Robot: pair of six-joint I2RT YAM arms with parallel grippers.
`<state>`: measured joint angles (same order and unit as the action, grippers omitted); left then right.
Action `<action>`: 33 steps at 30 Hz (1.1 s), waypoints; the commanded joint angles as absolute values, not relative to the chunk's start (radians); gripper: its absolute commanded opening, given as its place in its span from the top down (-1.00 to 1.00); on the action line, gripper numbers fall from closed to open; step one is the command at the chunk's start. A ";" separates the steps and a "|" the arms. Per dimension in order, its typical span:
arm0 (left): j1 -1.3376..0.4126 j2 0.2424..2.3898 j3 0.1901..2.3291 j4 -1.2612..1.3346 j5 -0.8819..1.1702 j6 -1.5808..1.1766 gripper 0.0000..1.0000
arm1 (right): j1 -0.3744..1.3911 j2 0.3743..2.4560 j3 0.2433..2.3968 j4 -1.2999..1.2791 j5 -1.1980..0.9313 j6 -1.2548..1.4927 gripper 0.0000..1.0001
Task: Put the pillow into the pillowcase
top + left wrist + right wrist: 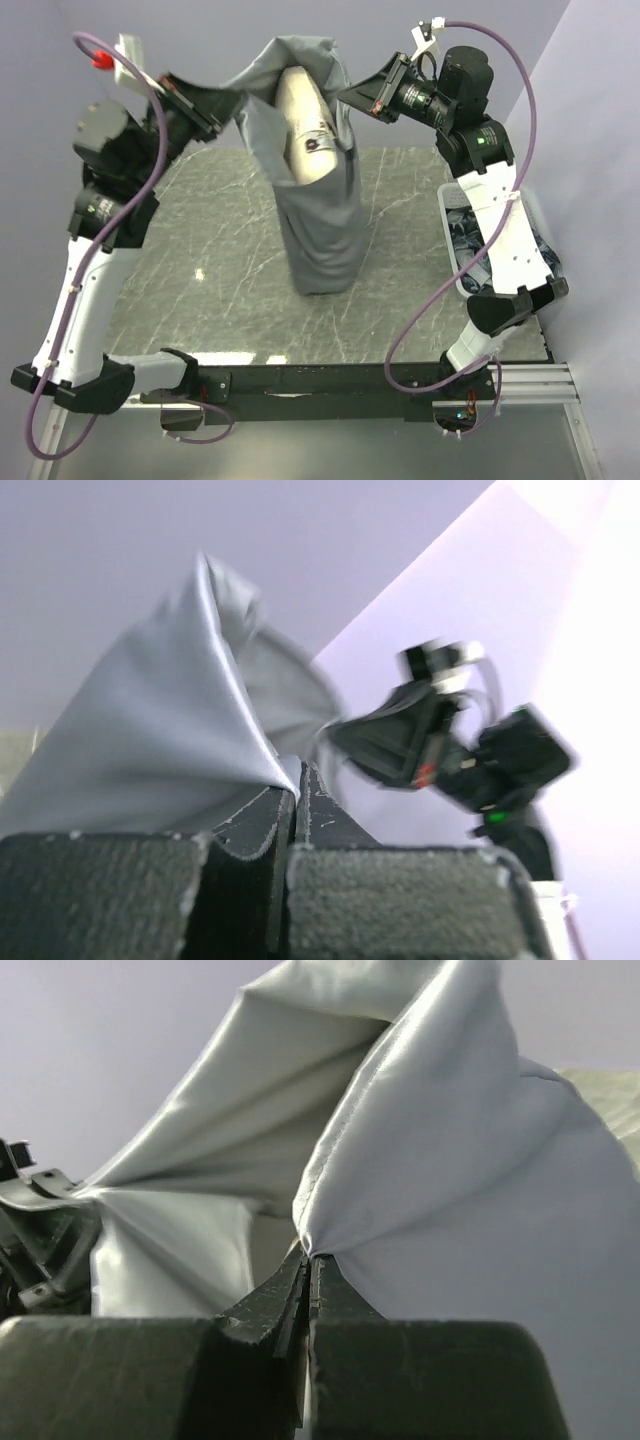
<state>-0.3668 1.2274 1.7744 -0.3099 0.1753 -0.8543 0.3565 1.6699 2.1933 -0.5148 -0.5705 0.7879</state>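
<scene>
Overhead: grey pillowcase [320, 220] held upright over table [200, 270], white pillow [303, 125] poking from its open top | left gripper [228, 112] at pillowcase's left top corner, right gripper [347, 95] at its right | Left wrist: jaws pinched closed on pillowcase edge | Right wrist: jaws pinched closed on pillowcase edge

right claw [308, 1260] pinched on grey pillowcase [450, 1210] fold, fabric bunched above

The lower part of the cream-white plump ridged pillow [300, 110] is being hidden by the large grey fabric pillowcase [322, 225]. The black right gripper [342, 738] is being blurred in the left wrist view; the left gripper [70, 1200] is being cropped by the right wrist view's edge.
</scene>
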 commanded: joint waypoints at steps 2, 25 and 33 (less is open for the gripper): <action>-0.325 1.340 2.036 -0.339 0.268 -0.813 0.98 | 0.266 1.632 2.137 -0.229 -0.767 1.060 1.00; -0.087 1.333 2.017 -0.362 0.264 -1.008 0.98 | 0.042 1.795 2.425 0.173 -0.712 1.545 1.00; 0.017 1.246 1.687 -0.403 0.299 -1.026 0.98 | 0.376 2.061 2.522 -0.033 -0.568 1.270 1.00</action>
<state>-0.0326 1.2583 1.7733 -0.4061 0.2867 -1.0130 0.2440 1.9053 2.4577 0.0513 -0.6567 1.4017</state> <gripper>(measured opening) 0.017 0.007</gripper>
